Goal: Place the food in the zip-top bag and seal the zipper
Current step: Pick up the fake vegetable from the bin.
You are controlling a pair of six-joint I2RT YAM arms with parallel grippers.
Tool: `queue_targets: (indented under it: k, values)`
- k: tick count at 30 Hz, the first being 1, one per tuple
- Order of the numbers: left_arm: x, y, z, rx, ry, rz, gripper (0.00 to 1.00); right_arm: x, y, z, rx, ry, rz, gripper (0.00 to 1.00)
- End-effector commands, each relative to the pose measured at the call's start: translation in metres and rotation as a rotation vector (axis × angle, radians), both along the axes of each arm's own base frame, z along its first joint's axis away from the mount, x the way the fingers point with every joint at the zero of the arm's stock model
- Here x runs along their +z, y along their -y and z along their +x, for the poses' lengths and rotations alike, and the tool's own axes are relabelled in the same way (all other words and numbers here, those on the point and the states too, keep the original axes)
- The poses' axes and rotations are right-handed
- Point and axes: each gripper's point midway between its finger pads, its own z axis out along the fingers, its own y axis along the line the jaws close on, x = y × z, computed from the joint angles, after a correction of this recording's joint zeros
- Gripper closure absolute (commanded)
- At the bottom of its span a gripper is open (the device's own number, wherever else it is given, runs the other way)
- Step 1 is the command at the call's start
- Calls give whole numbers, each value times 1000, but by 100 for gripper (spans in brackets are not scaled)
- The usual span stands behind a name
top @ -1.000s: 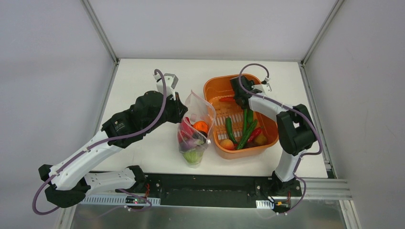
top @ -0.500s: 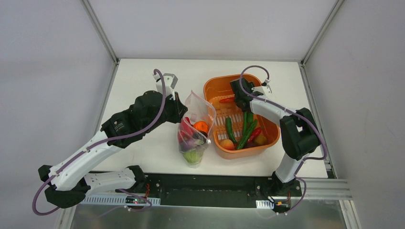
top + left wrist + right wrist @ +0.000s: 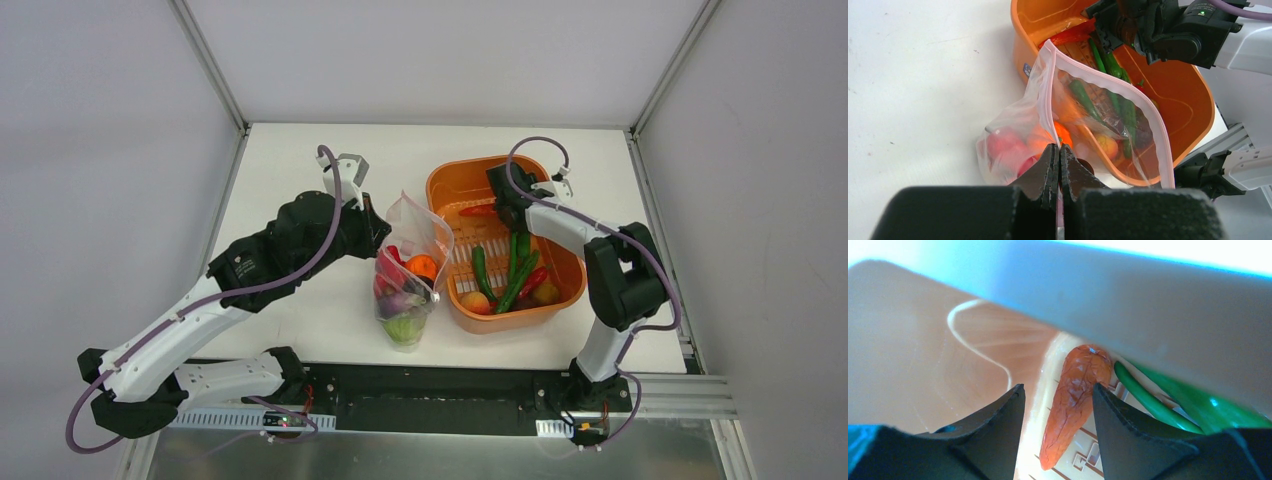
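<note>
The zip-top bag [image 3: 410,270] stands on the table, its mouth held open and partly filled with food: red, orange, purple and light green pieces. My left gripper [image 3: 1059,150] is shut on the near edge of the mouth, where the pink zipper [image 3: 1108,82] runs. My right gripper [image 3: 1058,387] is down in the orange tub [image 3: 560,300], open, with a red pepper [image 3: 1075,400] lying on the tub floor between its fingers; the left finger stands clear of it. More food lies in the tub: green peppers [image 3: 515,265], a red pepper [image 3: 535,280] and red-yellow fruits [image 3: 476,302].
The tub sits right beside the bag, its near-left wall against the bag's side. A green pepper [image 3: 1148,400] lies just right of my right fingers. The tub's back wall [image 3: 923,365] rises close on the left.
My right gripper has shifted slightly to the right over the red pepper in the tub. The left arm has moved a little and the bag's mouth has shifted slightly.
</note>
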Motion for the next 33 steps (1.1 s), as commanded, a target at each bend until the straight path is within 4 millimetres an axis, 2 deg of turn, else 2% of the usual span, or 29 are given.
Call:
queue_targets:
  k: [1, 11, 16, 21, 23, 28, 33]
  values:
    - [14, -3, -1, 7, 23, -56, 100, -18, -5, -4, -5, -63, 53, 46]
    - [13, -3, -2, 6, 19, -58, 100, -24, -14, -7, 35, -100, 85, 46]
    - [12, -2, -1, 6, 19, -58, 100, -8, -19, -13, 74, -80, 96, 41]
    - [11, -1, 0, 7, 19, -58, 100, 27, -28, -18, 133, -31, 42, 34]
    - [11, -1, 0, 6, 18, -58, 100, 33, -27, -20, 119, -19, 23, 31]
    - [11, 0, -1, 0, 16, -59, 100, 15, -23, -22, 78, -71, 9, 31]
    - [12, -2, -2, 5, 18, -61, 100, -1, -18, -7, 47, -95, -11, 29]
